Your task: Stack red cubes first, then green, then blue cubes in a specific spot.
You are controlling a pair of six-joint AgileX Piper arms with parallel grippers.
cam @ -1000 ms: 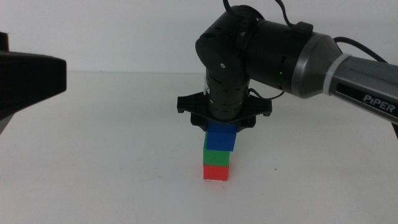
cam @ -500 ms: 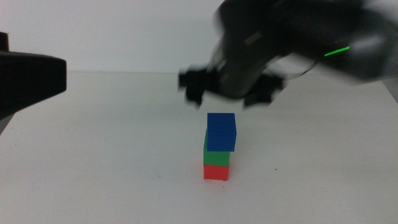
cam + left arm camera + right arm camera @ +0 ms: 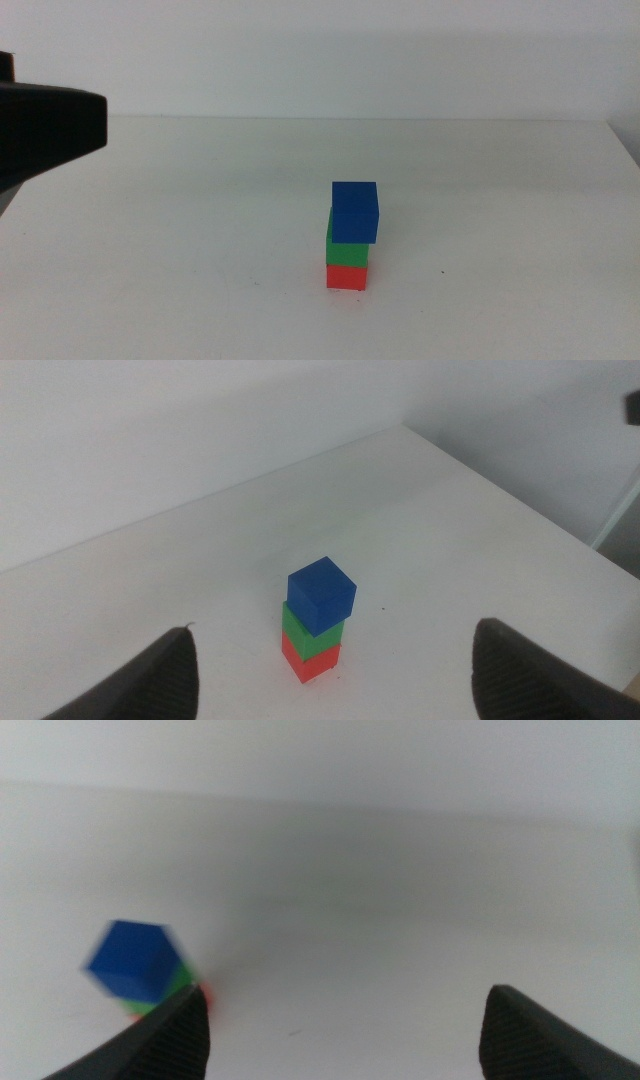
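The right end effector [image 3: 340, 1025], which gripped the blue cube [image 3: 355, 211] atop the stack a second ago, has let go with jaws spread wide, risen and left the middle view entirely, leaving the cube uncovered.

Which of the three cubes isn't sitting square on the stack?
The blue cube, on top: it overhangs the green cube toward the right, while green sits flush on the red cube.

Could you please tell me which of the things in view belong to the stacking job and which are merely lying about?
Belonging to the job:
- small matte red cube, bottom of the stack
- small matte green cube, on the red one
- small matte deep-blue cube, on top, offset and twisted

Merely about:
- plain white table; no loose objects show on it
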